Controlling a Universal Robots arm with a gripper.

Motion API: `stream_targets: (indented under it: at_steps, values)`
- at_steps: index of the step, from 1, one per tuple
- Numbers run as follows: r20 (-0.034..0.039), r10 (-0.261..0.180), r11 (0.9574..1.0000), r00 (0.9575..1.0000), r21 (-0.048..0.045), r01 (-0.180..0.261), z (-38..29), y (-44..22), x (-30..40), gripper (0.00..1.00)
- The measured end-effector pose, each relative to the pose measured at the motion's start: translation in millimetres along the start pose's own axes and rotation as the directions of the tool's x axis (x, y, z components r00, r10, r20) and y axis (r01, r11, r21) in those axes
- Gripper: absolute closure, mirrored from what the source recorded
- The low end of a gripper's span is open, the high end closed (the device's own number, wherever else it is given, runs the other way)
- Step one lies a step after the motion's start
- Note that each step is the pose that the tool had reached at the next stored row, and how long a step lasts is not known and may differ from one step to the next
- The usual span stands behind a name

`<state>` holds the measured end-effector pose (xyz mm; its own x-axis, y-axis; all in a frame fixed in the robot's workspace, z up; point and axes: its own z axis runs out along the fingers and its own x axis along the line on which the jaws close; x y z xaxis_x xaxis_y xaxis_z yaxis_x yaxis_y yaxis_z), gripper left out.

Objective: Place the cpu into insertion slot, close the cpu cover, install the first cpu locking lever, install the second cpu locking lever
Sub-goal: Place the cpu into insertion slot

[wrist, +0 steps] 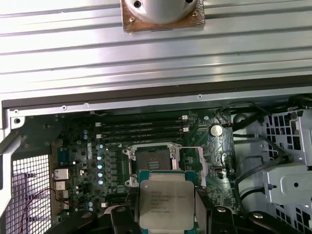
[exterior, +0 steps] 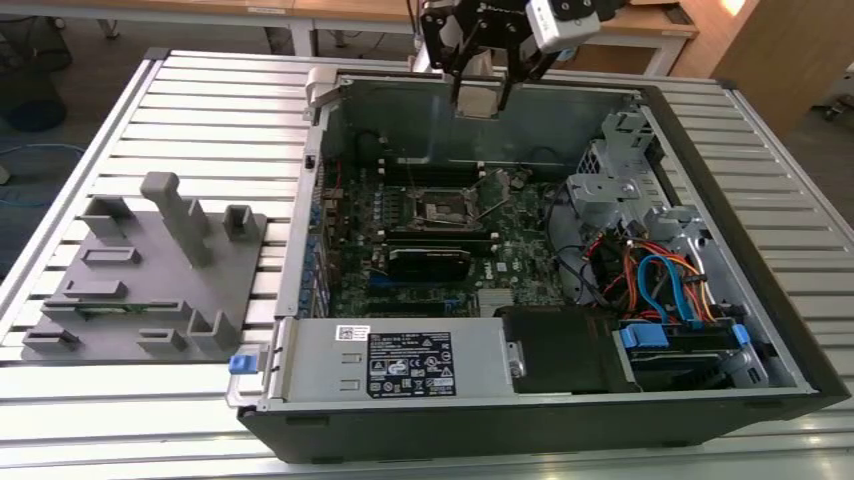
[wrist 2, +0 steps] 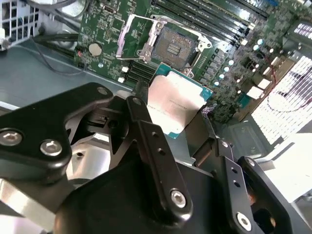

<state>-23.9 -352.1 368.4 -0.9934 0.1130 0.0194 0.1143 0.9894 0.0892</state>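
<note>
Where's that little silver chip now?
In the first wrist view the cpu is gripped in the hand, raised over the open computer case, not yet in the insertion slot.

An open computer case (exterior: 534, 432) lies mid-frame on the slatted bench (exterior: 200, 95). A grey fixture tray (exterior: 140, 300) sits at left, and blue and orange cables (exterior: 657, 280) bunch at lower right.
</note>
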Motion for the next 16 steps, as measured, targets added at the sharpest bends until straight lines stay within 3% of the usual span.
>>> stream_targets:
  at_steps: [16]
  values:
    - [0.0035, 0.039, 0.9992, 0.9992, -0.0008, -0.039, 0.4, -0.1, 0.9, 0.46]
